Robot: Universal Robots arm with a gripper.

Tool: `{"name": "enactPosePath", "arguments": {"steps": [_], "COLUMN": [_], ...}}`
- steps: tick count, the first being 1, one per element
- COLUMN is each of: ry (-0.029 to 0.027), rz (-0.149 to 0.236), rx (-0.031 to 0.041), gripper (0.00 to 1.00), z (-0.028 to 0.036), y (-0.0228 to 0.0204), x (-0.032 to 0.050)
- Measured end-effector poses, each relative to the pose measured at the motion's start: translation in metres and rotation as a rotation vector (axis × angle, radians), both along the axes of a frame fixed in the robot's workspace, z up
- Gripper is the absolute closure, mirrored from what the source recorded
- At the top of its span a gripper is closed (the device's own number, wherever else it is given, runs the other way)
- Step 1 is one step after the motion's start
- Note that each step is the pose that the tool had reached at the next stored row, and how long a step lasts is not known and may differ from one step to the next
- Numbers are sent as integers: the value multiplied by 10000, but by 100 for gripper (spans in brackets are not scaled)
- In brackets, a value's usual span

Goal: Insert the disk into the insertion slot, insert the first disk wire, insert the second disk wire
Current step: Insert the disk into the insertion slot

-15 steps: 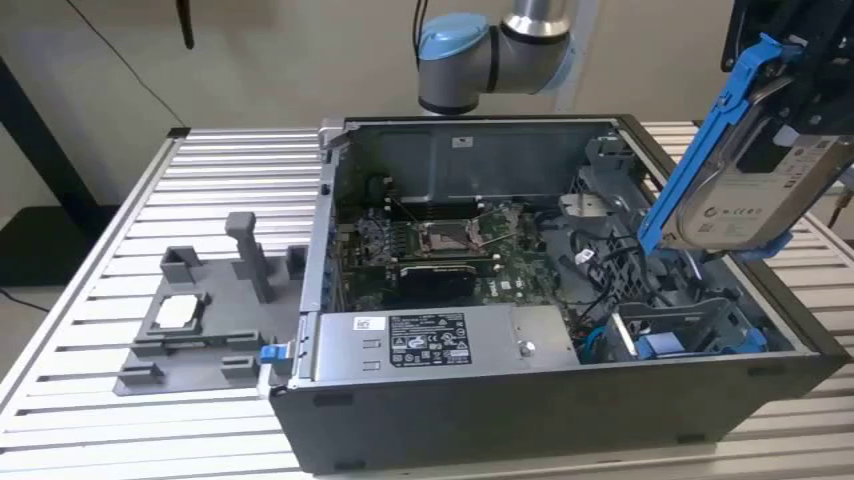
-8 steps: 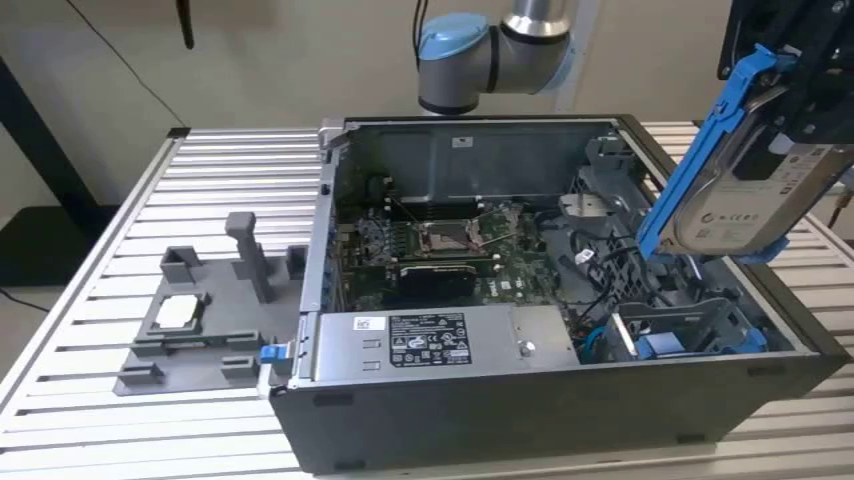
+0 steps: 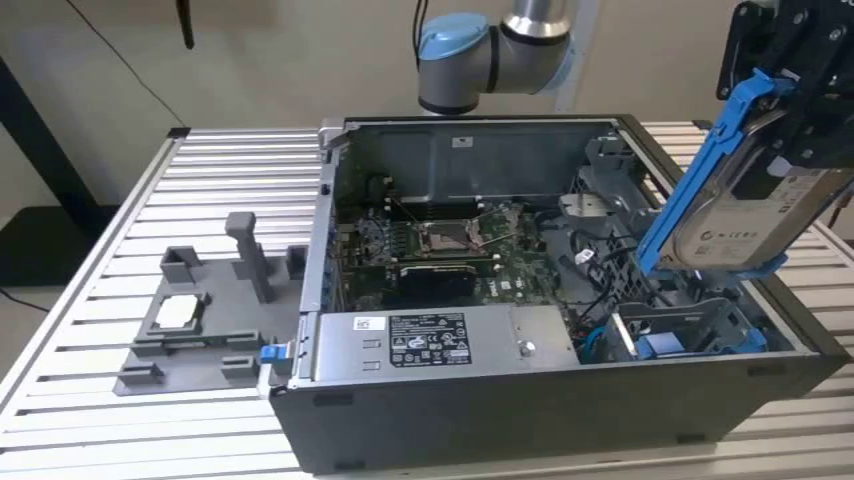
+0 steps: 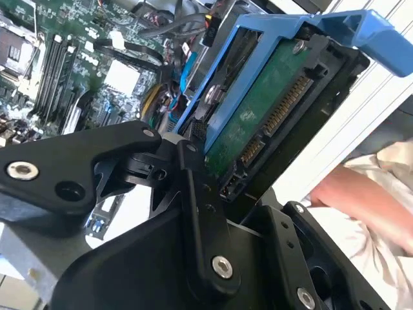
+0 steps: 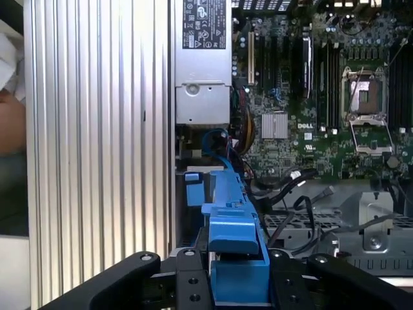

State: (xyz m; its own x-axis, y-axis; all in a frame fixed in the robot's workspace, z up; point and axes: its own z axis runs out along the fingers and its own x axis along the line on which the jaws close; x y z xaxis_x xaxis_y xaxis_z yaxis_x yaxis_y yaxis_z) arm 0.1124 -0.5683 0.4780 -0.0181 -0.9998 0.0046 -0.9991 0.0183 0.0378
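hand [image 5: 237, 284] clenched on the tilted disk [image 3: 747, 225], label half hidden, above insertion slot [image 3: 681, 335].

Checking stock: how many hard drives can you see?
1: the silver-grey hard drive in a blue plastic carrier, clamped in the black tool above the grey metal drive cage. Others may be hidden.
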Motion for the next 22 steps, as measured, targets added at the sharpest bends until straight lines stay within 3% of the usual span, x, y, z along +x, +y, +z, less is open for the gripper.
{"name": "enactPosePath", "arguments": {"steps": [6,11,14,22], "ry": [-18,-257,-313,-353], "rz": [0,0,0,118], "rx": [0,-1,2,4], "gripper": [67,67,67,67], "z": [-40,-90,-141,-267], "y": [-12,-28,-34,-34], "x": [0,-1,-2,-5]}}
